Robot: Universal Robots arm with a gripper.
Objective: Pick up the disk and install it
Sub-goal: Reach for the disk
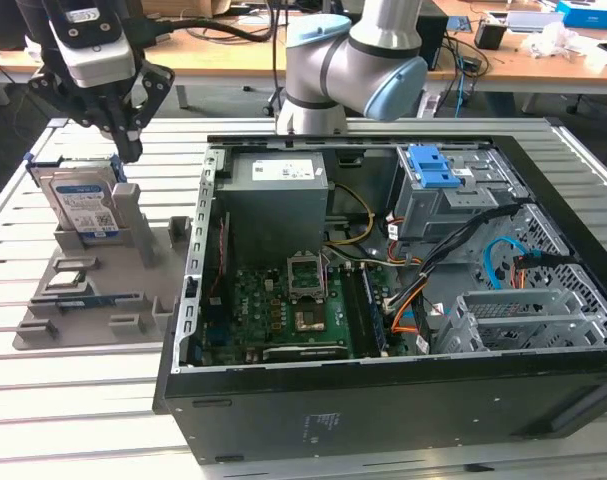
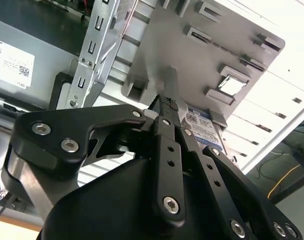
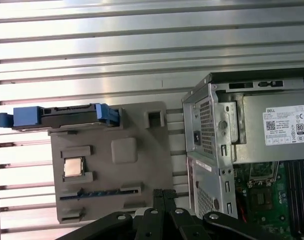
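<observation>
Grey holder (image 1: 108, 272) carries one upright disk (image 1: 83, 205); one gripper (image 1: 129, 152) hovers near.

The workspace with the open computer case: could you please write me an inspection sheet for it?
Surface: ribbed aluminium table carries everything.
Job's things: silver hard drive with blue side rails stands on edge in the grey plastic fixture; grey drive bay with blue latch sits in the open black computer case.
Clutter: square silver processor chip and blue memory stick rest in the fixture.
Gripper: black gripper, shut and empty, hovers over the fixture beside the drive.
Cables: black, orange and blue cables run inside the case.
Surroundings: wooden desks behind.
</observation>
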